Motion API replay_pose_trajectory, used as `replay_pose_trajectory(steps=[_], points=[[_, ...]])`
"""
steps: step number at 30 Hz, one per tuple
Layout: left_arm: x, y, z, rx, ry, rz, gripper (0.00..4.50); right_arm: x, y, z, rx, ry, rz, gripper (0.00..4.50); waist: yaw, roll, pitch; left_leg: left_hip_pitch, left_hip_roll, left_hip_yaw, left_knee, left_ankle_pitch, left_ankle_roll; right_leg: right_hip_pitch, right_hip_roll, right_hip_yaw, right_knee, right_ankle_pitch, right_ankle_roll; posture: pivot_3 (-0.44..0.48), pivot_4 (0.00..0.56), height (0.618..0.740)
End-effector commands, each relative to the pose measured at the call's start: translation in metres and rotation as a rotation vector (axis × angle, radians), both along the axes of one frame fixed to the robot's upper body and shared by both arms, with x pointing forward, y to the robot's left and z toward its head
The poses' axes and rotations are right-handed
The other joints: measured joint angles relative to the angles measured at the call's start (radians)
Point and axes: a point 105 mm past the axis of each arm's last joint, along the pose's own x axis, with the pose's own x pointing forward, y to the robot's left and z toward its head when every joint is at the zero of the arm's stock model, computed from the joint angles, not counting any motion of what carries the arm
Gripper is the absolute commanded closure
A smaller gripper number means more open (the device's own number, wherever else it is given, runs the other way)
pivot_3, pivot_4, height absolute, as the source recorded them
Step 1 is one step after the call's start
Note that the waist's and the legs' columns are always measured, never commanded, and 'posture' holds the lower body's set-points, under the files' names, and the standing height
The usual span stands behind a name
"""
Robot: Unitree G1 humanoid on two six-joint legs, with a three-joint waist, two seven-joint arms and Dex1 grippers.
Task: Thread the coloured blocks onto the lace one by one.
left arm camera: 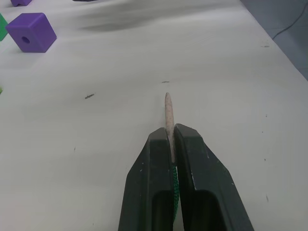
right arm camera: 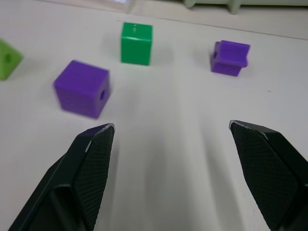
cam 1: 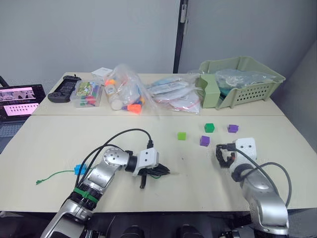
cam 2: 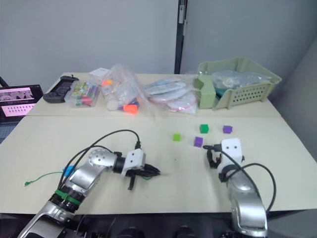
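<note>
1. Right wrist view: right gripper (right arm camera: 171, 139) open, near purple block (right arm camera: 82, 88) just ahead, hole sideways.
2. Left gripper (left arm camera: 169, 144) pinches lace (left arm camera: 167, 113) tip, pointing toward blocks.
3. Blue block (cam 1: 79, 169) already on lace.

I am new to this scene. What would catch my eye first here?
Probably the left gripper, shut on the lace's pale tip mid-table. Then the open right gripper, facing four blocks: purple, dark green, purple, light green.
</note>
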Motion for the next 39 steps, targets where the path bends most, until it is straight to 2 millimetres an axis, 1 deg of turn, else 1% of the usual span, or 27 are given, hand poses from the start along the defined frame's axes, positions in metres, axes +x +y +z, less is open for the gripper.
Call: replay_pose_trajectory(steps=[1, 4, 5, 8, 13, 16, 20, 21, 23, 26, 29, 30, 32, 34, 37, 39], points=[[-0.001, -0.005, 0.012, -0.033, -0.032, -0.010, 4.50, 0.015, -0.025, 0.013, -0.036, -0.055, -0.088, 0.47, 0.003, 0.000, 0.000, 0.000, 0.000, 0.000, 0.000, 0.000, 0.000, 0.000, 0.000, 0.000, 0.000, 0.000, 0.000, 0.000, 0.150, 0.740], [-0.001, -0.006, 0.012, -0.038, -0.031, -0.005, 4.50, 0.033, -0.040, 0.013, -0.032, -0.042, -0.112, 0.47, 0.001, 0.000, 0.000, 0.000, -0.001, -0.001, -0.001, 0.000, 0.000, 0.000, 0.000, 0.000, 0.000, 0.000, 0.000, 0.000, 0.150, 0.740], [-0.001, -0.006, 0.011, -0.040, -0.030, -0.002, 4.50, 0.044, -0.040, 0.013, -0.027, -0.029, -0.088, 0.47, 0.000, 0.000, 0.000, 0.000, -0.001, 0.000, -0.001, 0.000, 0.000, 0.000, 0.000, 0.000, 0.000, 0.000, 0.000, 0.000, 0.150, 0.740], [-0.003, -0.007, 0.010, -0.044, -0.029, 0.004, 4.50, 0.066, -0.041, 0.013, -0.029, -0.003, -0.057, 0.47, -0.008, 0.000, 0.000, 0.000, -0.001, 0.000, -0.002, 0.000, 0.000, 0.000, 0.000, 0.000, 0.000, 0.000, 0.000, 0.000, 0.150, 0.740], [-0.004, -0.008, 0.010, -0.050, -0.029, 0.014, 4.50, 0.092, -0.049, 0.014, -0.019, 0.009, -0.070, 0.47, -0.023, 0.000, 0.000, 0.001, -0.001, -0.001, -0.004, 0.000, 0.000, 0.000, 0.000, 0.000, 0.000, 0.000, 0.000, 0.000, 0.150, 0.740], [-0.005, -0.009, 0.010, -0.053, -0.029, 0.021, 4.50, 0.104, -0.051, 0.012, -0.007, 0.019, -0.070, 0.47, -0.026, 0.000, 0.000, 0.000, -0.001, -0.001, -0.004, 0.000, 0.000, 0.000, -0.001, 0.000, 0.000, 0.000, 0.000, 0.000, 0.150, 0.740], [-0.005, -0.009, 0.011, -0.055, -0.028, 0.027, 4.50, 0.112, -0.054, 0.007, 0.031, 0.026, -0.081, 0.47, -0.027, 0.000, 0.000, 0.000, -0.001, -0.001, -0.004, 0.000, 0.000, 0.000, -0.001, 0.000, 0.001, 0.001, 0.000, 0.000, 0.150, 0.740], [-0.005, -0.009, 0.011, -0.054, -0.028, 0.029, 4.50, 0.113, -0.055, 0.006, 0.043, 0.024, -0.087, 0.71, -0.027, 0.000, 0.000, 0.000, -0.001, -0.001, -0.004, 0.000, 0.000, 0.000, -0.001, 0.000, 0.001, 0.001, 0.000, 0.000, 0.150, 0.740], [-0.006, -0.008, 0.011, -0.054, -0.027, 0.035, 4.50, 0.114, -0.056, 0.004, 0.051, 0.022, -0.088, 1.23, -0.027, 0.001, 0.000, 0.000, -0.001, -0.001, -0.004, 0.000, 0.000, 0.000, -0.002, 0.000, 0.001, 0.001, 0.000, 0.000, 0.150, 0.740], [-0.006, -0.008, 0.010, -0.051, -0.026, 0.040, 4.50, 0.115, -0.054, 0.006, 0.058, 0.008, -0.078, 2.26, -0.027, 0.001, 0.000, 0.000, -0.001, -0.001, -0.004, 0.000, 0.000, 0.000, -0.002, 0.000, 0.001, 0.001, 0.001, 0.000, 0.150, 0.740], [-0.006, -0.007, 0.010, -0.049, -0.024, 0.042, 4.50, 0.117, -0.049, 0.014, 0.072, -0.039, -0.055, 3.25, -0.027, 0.001, 0.000, 0.000, -0.001, -0.001, -0.004, 0.000, 0.000, 0.000, -0.002, 0.001, 0.001, 0.001, 0.001, 0.000, 0.150, 0.740], [-0.006, -0.007, 0.010, -0.047, -0.024, 0.042, 4.50, 0.117, -0.048, 0.017, 0.072, -0.054, -0.049, 3.33, -0.027, 0.001, 0.000, 0.000, -0.001, -0.001, -0.004, 0.000, 0.000, 0.000, -0.002, 0.000, 0.001, 0.001, 0.001, 0.000, 0.150, 0.740], [-0.007, -0.007, 0.010, -0.046, -0.022, 0.041, 4.50, 0.115, -0.047, 0.024, 0.058, -0.081, -0.053, 3.33, -0.027, 0.001, 0.000, 0.000, 0.000, -0.002, -0.004, 0.000, 0.000, 0.000, -0.002, 0.000, 0.001, 0.001, 0.001, 0.000, 0.150, 0.740], [-0.007, -0.006, 0.011, -0.046, -0.021, 0.041, 4.50, 0.104, -0.043, 0.035, 0.065, -0.129, -0.060, 3.33, -0.027, 0.001, 0.000, 0.000, 0.000, -0.002, -0.005, 0.000, 0.000, -0.001, -0.002, 0.000, 0.001, 0.001, 0.001, 0.000, 0.150, 0.740], [-0.009, -0.004, 0.011, -0.045, -0.019, 0.042, 4.50, 0.076, -0.026, 0.053, 0.070, -0.188, -0.053, 3.33, -0.025, 0.002, -0.001, -0.001, 0.001, -0.003, -0.005, -0.001, 0.001, -0.003, -0.002, 0.000, 0.008, 0.001, 0.001, 0.000, 0.150, 0.740], [-0.009, -0.003, 0.011, -0.044, -0.018, 0.043, 4.50, 0.048, -0.009, 0.064, 0.070, -0.216, -0.045, 3.33, -0.023, 0.002, -0.001, -0.005, 0.001, -0.003, -0.005, -0.001, 0.001, -0.007, -0.002, 0.001, 0.012, 0.001, 0.001, 0.000, 0.150, 0.740]])
